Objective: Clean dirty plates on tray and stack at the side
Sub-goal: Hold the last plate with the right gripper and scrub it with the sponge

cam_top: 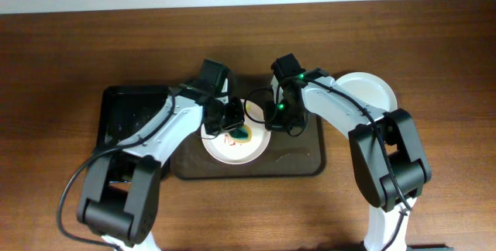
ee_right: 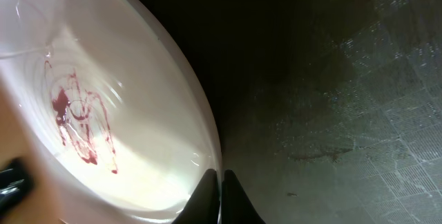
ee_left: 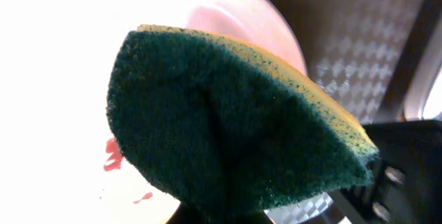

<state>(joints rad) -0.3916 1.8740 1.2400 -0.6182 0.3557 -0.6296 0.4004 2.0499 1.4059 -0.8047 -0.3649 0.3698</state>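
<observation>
Listing by size, you have: brown tray [cam_top: 298,162], centre of the table [cam_top: 434,204], carrying one dirty plate [cam_top: 232,152] on its left half. Black tray [cam_top: 132,111] lies just beside it on the left, its contents too dark to tell. Clean plate [cam_top: 370,92] shows no smear in the overhead view and sits off the brown tray, on the table at the right. Count at least one item as done and set aside; you cannot tell whether more lie beneath it, and a third plate is not to be made out. Dirty plate: red smears [ee_right: 72,117] show in its well, so judge the wiping in hand and not finished, with the move to the side stack left to do. Left gripper [cam_top: 231,119]: clamped on the sponge [ee_left: 235,134], green scouring face over a yellow layer, held above the dirty plate; you cannot confirm contact. Right gripper [ee_right: 219,182]: fingers drawn almost together at the dirty plate's rim, apparently pinning it steady. Brands, labels, writing: none legible in any view.
</observation>
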